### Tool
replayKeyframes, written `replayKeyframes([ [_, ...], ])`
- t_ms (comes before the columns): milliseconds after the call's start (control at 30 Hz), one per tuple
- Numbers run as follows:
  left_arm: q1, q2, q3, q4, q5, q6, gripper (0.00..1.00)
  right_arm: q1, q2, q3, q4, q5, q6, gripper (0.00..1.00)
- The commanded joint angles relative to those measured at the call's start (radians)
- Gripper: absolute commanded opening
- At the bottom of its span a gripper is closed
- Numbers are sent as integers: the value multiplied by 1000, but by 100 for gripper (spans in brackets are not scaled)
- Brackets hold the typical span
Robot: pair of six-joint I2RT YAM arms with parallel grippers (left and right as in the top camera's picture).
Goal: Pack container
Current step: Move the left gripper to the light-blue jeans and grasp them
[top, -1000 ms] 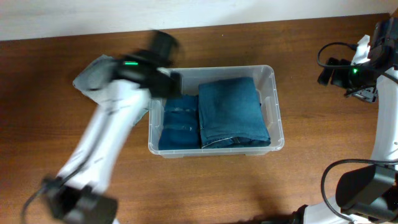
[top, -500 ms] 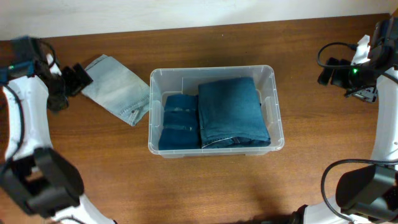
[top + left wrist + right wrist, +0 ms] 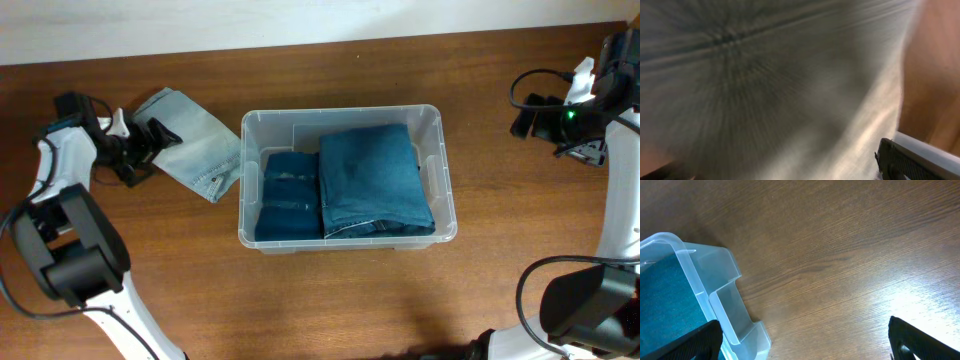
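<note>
The clear rectangular plastic container (image 3: 340,113) sits mid-frame on the brown wooden worktop (image 3: 330,300), with two folded dark-blue denim pieces (image 3: 375,180) packed inside. One folded pale-blue denim piece (image 3: 195,150) likely remains, lying upper left beside the spread left claw (image 3: 140,152). The right claw (image 3: 805,345) is spread and empty.

Clear plastic container (image 3: 340,113), rect. w/ rounded corners and a rim, sits upright and open-topped, mid-table. Inside, side by side: small denim fold (image 3: 290,195) on the left, big denim fold (image 3: 372,180) on the right, filling it.
</note>
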Motion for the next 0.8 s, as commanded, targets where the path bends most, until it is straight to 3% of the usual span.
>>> replayKeyframes([
  [0, 0, 98, -3, 8, 82, 12, 99, 3, -7, -5, -1, 10, -10, 98],
  [100, 0, 139, -3, 12, 100, 10, 99, 3, -7, -5, -1, 10, -10, 98],
  [167, 0, 146, -3, 27, 124, 11, 89, 3, -7, -5, 0, 10, -10, 98],
  [233, 0, 146, -3, 46, 160, 11, 64, 3, -7, -5, 0, 10, -10, 98],
  [267, 0, 146, -3, 59, 185, 11, 44, 3, -7, -5, -1, 10, -10, 98],
  [333, 0, 146, -3, 71, 219, 11, 17, 3, -7, -5, -2, 10, -10, 98],
  [400, 0, 146, -3, 69, 222, 10, 0, 3, -7, -5, -5, 10, -10, 99],
  [600, 0, 100, -3, 26, 224, 22, 1, 3, -7, -5, -7, 9, -10, 99],
  [767, 0, -67, -3, 11, 222, 44, 1, 3, -7, -5, -7, 9, -10, 98],
])
